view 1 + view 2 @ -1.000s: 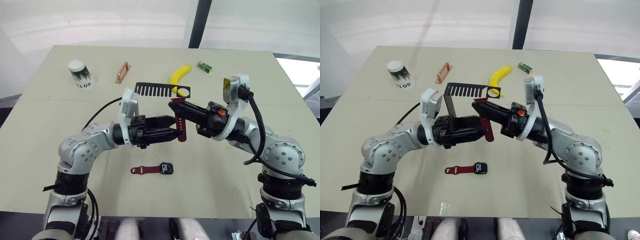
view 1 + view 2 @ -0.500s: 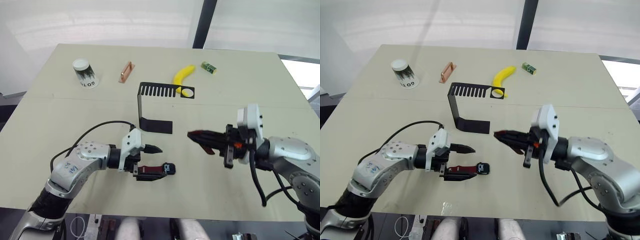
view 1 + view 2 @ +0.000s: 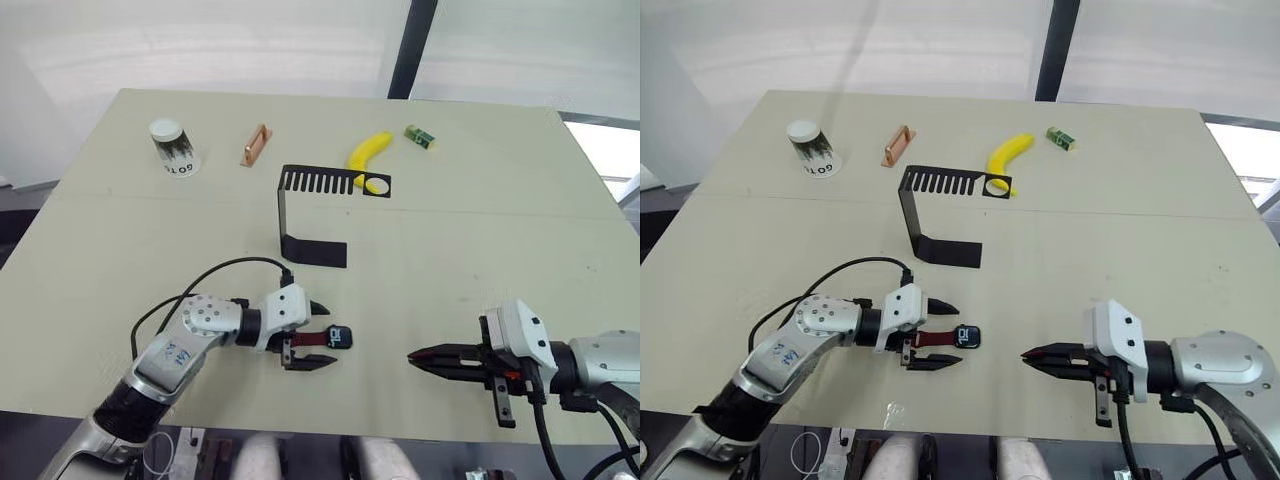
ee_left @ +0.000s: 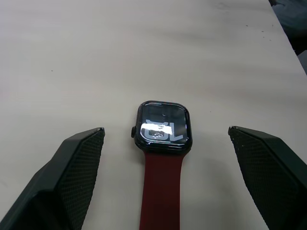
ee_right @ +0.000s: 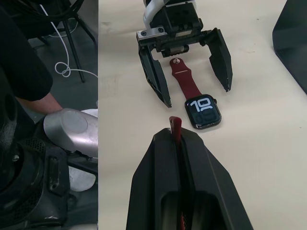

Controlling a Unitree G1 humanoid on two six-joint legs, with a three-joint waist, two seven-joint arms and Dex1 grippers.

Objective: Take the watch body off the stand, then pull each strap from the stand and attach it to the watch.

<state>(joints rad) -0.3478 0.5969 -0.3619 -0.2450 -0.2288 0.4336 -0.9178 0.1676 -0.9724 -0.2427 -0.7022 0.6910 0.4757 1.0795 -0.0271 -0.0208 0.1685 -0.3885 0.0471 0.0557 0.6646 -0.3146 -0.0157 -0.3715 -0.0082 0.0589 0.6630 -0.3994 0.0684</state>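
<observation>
One strap (image 5: 176,128) clenched in right hand (image 3: 1032,356), pointing along tabletop (image 3: 450,250) at watch body (image 3: 339,337); left hand (image 3: 315,334) spread wide, straddling the attached strap (image 4: 160,187).

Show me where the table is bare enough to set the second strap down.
Bare table lies between the stand and the right end effector, right of the watch body. Crowded: the open left end effector straddles the attached strap. The right one is shut on the second strap.

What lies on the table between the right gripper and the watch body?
Nothing: in the right eye view, bare table separates the right gripper, shut on a maroon strap, from the watch body.
</observation>
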